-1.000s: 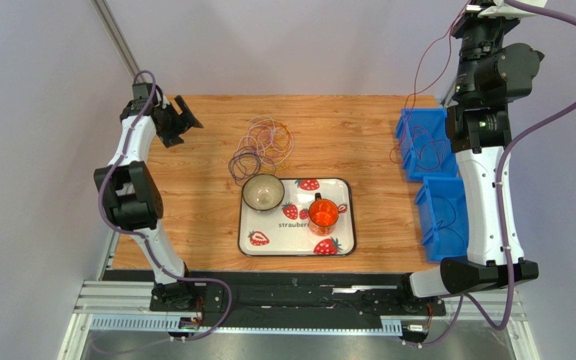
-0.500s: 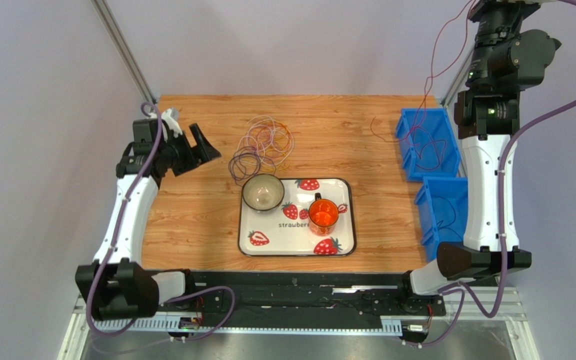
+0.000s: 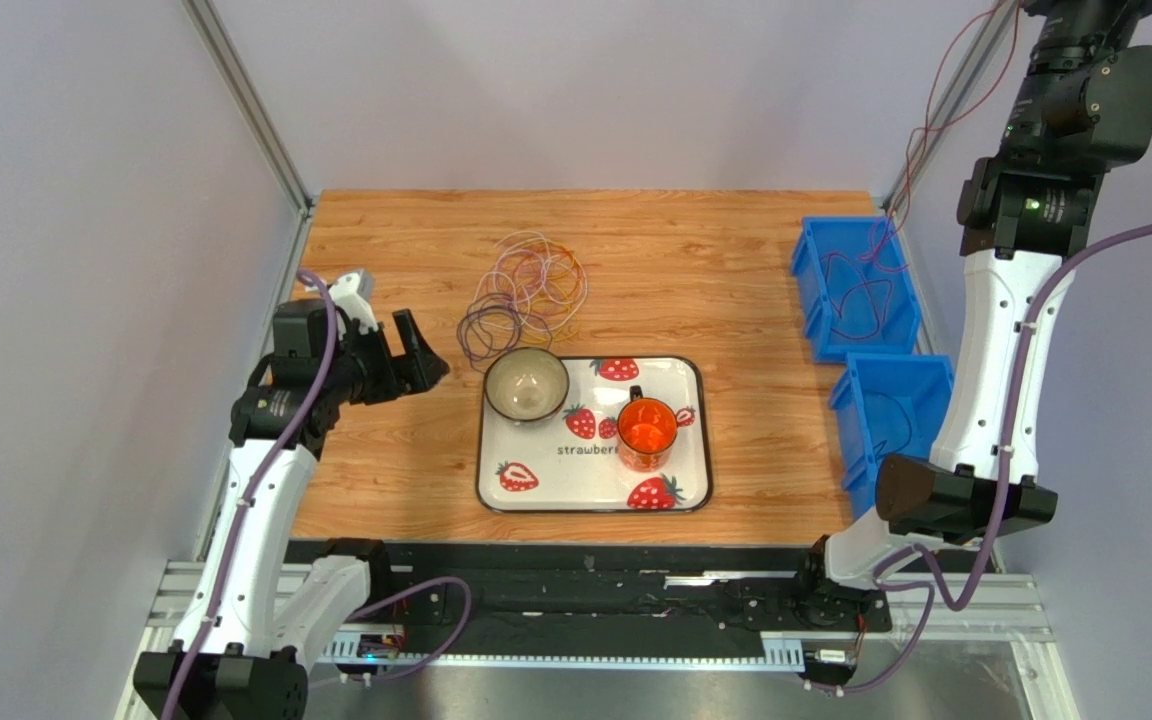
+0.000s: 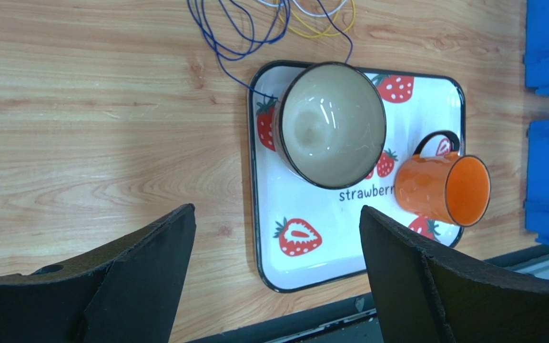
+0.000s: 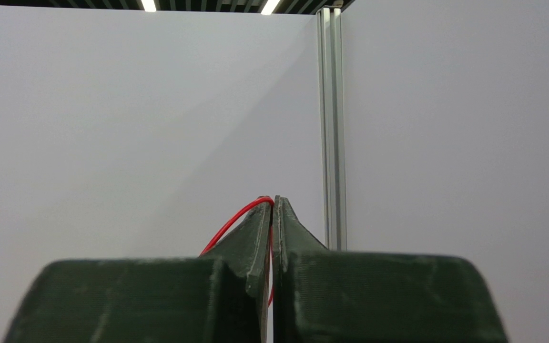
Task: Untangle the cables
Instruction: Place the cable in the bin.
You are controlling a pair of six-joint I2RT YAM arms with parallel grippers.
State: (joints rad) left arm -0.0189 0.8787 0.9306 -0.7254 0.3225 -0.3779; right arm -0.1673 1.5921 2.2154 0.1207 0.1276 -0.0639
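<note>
- Nearest the arm bases lies a white strawberry-print tray (image 3: 597, 488), flat on the wooden table (image 3: 387, 450).
- An orange mug (image 3: 647, 428) stands upright on the right half of the tray, its mouth seen from the left wrist camera.
- A beige bowl (image 3: 525, 386) sits upright on the tray's far-left corner and overhangs the rim a little.
- The left gripper (image 4: 276, 213) hovers over the table just left of the bowl. Its jaws are spread wide, with nothing between them (its camera looks down on bowl, mug and tray between the two fingers).
- Just beyond the bowl, the cables (image 3: 525, 288) lie in a loose heap of overlapping purple, orange and yellow loops on the bare wood. One purple strand reaches the tray edge beside the bowl.
- Two blue bins (image 3: 803, 263) stand one behind the other along the right edge of the table. Thin dark-red loops hang into the far one; a thin loop also shows in the near one, its colour hard to tell.
- The right arm (image 3: 1010, 300) is raised high above those bins, and its tip runs out of the top view.
- The right gripper (image 5: 273, 204) is pinched tight on a red cable (image 5: 231, 221), which curves out from between the fingertips against the grey wall.
</note>
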